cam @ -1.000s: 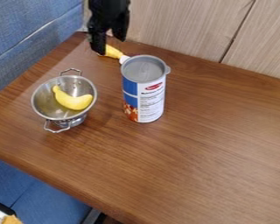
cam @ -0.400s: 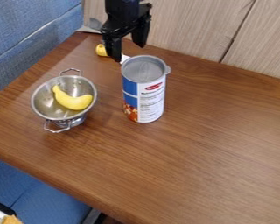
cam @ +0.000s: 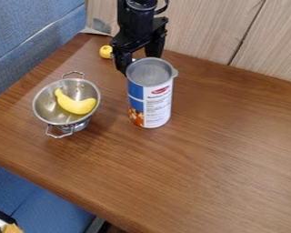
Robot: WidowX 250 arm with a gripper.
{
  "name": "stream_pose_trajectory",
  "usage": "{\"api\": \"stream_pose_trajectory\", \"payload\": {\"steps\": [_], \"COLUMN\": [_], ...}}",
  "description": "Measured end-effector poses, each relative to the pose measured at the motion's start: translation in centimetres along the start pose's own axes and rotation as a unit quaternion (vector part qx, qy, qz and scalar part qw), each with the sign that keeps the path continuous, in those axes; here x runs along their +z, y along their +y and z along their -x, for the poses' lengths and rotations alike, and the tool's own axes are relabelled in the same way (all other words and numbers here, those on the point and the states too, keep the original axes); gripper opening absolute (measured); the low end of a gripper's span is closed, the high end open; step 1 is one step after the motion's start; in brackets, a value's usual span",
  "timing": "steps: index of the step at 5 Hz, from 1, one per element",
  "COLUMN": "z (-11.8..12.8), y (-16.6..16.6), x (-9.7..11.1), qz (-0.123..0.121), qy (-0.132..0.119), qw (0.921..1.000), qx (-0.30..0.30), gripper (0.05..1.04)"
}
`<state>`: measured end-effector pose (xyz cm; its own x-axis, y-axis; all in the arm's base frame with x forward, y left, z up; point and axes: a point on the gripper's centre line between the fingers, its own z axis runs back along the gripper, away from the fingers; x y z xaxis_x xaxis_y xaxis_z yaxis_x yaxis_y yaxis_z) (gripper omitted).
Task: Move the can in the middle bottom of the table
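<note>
Silvery metal, the colander (cam: 43, 105) left of the fingers of the gripper (cam: 138, 63) likely keeps its banana (cam: 75, 105) from rolling. Those fingers are parted, empty, the upright can (cam: 158, 103) just before them, presumably spread to straddle its rim.

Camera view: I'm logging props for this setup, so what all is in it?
can: one, blue and white with grey lid, upright on the table, near the hand
colander: one, silver, on the table, left of the can
banana: one, yellow, in the colander
rounded thing: one, yellow, table's far left
table: one, brown, under the can and colander
wall panels: two seen, pale wood, behind the table
fabric: count unclear, blue, left and lower left
arm: one, black, from the top edge
hand: one, black, at the can's far side
</note>
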<state>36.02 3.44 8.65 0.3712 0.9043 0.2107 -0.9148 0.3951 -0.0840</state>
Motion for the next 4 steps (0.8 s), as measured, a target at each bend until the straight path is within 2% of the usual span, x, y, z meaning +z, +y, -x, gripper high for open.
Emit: {"api": "stream_pose_trajectory", "payload": {"steps": [2,4], "z": [2.7,6.2], "y": [1.4,4.2], "x": [0.6,0.5], "qz": [-0.001,-0.012], "qy": [0.01,0.023], "qw": [0.9992,0.995], "qx": [-0.039,-0.096], "gripper": [1.0,1.001]}}
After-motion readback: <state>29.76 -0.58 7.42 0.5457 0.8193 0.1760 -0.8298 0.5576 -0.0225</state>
